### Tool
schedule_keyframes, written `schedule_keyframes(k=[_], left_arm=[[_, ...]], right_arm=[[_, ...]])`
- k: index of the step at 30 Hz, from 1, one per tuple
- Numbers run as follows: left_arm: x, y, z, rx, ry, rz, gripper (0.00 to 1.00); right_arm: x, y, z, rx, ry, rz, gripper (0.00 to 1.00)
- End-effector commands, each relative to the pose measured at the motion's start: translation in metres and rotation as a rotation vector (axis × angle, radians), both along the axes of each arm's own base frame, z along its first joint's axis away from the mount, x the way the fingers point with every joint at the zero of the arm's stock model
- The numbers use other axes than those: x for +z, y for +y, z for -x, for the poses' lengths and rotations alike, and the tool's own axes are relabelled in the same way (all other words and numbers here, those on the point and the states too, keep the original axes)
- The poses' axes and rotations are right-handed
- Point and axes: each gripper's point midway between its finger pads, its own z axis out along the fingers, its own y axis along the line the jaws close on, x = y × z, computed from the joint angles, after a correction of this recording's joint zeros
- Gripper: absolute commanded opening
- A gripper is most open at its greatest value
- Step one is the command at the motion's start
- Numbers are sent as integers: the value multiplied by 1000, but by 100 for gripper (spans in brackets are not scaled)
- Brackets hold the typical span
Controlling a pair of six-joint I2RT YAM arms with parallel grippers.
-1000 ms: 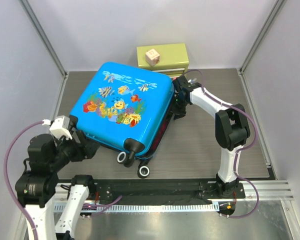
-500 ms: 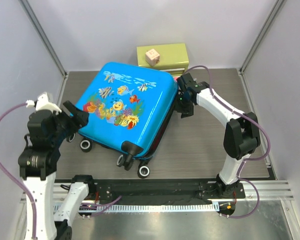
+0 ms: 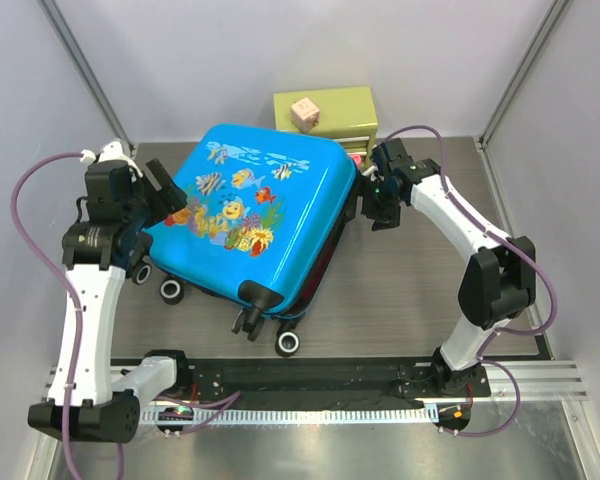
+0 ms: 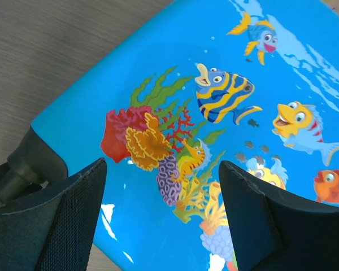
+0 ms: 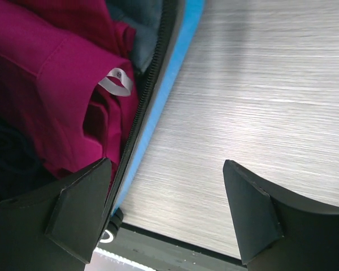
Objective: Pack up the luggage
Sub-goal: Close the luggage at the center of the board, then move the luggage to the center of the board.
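The luggage [image 3: 250, 215], a bright blue fish-print suitcase, lies flat on the table with its printed shell up and its wheels toward me. My left gripper [image 3: 163, 190] hovers open over the shell's left part. In the left wrist view the coral print [image 4: 175, 101] shows between the spread fingers of the left gripper [image 4: 163, 165]. My right gripper [image 3: 380, 205] stands open beside the suitcase's right edge. In the right wrist view the right gripper [image 5: 166, 162] spans bare table, and a magenta garment [image 5: 51, 79] with a white tag [image 5: 117, 82] shows inside the zip rim [image 5: 164, 84].
A small green drawer chest [image 3: 330, 112] with a wooden cube [image 3: 304, 112] on top stands behind the suitcase. Grey table [image 3: 410, 290] lies bare to the right. Frame posts and white walls close in both sides. A black rail [image 3: 310, 375] runs along the near edge.
My left arm has swung up from the suitcase's near-left corner to above the shell's left side. My right gripper has opened and drawn back from the right edge. The top shell sits a little higher at its right side.
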Motion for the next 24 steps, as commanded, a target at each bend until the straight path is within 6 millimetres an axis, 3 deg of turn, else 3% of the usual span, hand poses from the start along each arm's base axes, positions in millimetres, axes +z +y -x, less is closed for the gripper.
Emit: schedule_keyframes(k=[1, 2, 6, 9, 11, 15, 16, 18, 24], left_arm=[[21, 12, -22, 20, -71, -46, 81], [15, 9, -29, 4, -49, -43, 81], [15, 30, -43, 42, -41, -45, 82], [15, 49, -53, 75, -41, -20, 82], [13, 74, -55, 137, -34, -8, 83], [-18, 113, -63, 214, 54, 1, 82], [-34, 125, -65, 241, 99, 3, 82], [-49, 139, -66, 272, 130, 15, 82], [-107, 146, -77, 260, 263, 50, 81]], right_arm=[[43, -27, -3, -66, -115, 3, 86], [40, -36, -2, -86, -109, 15, 86], [36, -63, 0, -142, -106, 52, 86], [36, -79, 3, -174, -102, 60, 86], [37, -80, 6, -164, -104, 56, 86], [41, -61, 13, -111, -93, -48, 86], [45, -55, 13, -98, -112, -78, 86], [39, -45, 20, -84, -89, -115, 86], [21, -18, 30, -61, -57, -127, 85]])
